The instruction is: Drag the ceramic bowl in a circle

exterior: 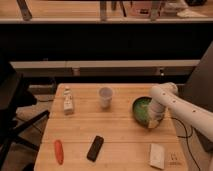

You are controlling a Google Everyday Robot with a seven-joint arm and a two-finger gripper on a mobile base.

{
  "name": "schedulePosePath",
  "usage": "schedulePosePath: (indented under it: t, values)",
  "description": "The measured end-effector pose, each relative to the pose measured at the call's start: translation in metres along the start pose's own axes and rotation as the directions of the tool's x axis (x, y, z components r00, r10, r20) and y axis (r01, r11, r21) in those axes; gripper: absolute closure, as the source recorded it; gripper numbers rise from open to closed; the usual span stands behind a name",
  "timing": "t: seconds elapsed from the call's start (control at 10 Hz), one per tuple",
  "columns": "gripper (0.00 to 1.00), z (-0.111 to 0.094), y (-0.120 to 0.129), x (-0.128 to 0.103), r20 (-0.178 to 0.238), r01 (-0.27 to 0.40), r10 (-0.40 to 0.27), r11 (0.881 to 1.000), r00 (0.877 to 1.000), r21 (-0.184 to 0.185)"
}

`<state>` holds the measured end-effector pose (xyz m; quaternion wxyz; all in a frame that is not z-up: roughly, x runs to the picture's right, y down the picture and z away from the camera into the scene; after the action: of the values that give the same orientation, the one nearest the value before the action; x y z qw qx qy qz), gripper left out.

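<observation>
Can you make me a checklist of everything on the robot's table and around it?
Surface: wooden table, light wood.
Job's things: ceramic bowl, green, upright, near the table's right edge.
Clutter: white cup at the middle back; small white bottle on the left; orange carrot-like thing, black device and white packet along the front.
Grippers: gripper down at the bowl's near rim.
Cables: dark cable beside the table's right edge.
Surroundings: black chair on the left; long shelf behind.

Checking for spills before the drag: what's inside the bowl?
Only the gripper, at the near rim of the bowl. The visible green inside looks bare; the arm covers the rest.
</observation>
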<state>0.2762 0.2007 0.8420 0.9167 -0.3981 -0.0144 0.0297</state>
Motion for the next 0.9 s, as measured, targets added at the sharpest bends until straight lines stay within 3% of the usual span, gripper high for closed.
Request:
schedulePosePath:
  t: [0.4,0.7,0.9]
  values:
    - [1.00,-0.004,-0.001,0.001,-0.015,0.001,-0.001,1.000,1.000,0.002]
    - [1.00,-0.018,-0.004,-0.019,-0.036,0.017,-0.017,1.000,0.999,0.005]
    - [1.00,-0.021,-0.004,-0.019,-0.046,0.024,-0.024,1.000,0.999,0.005]
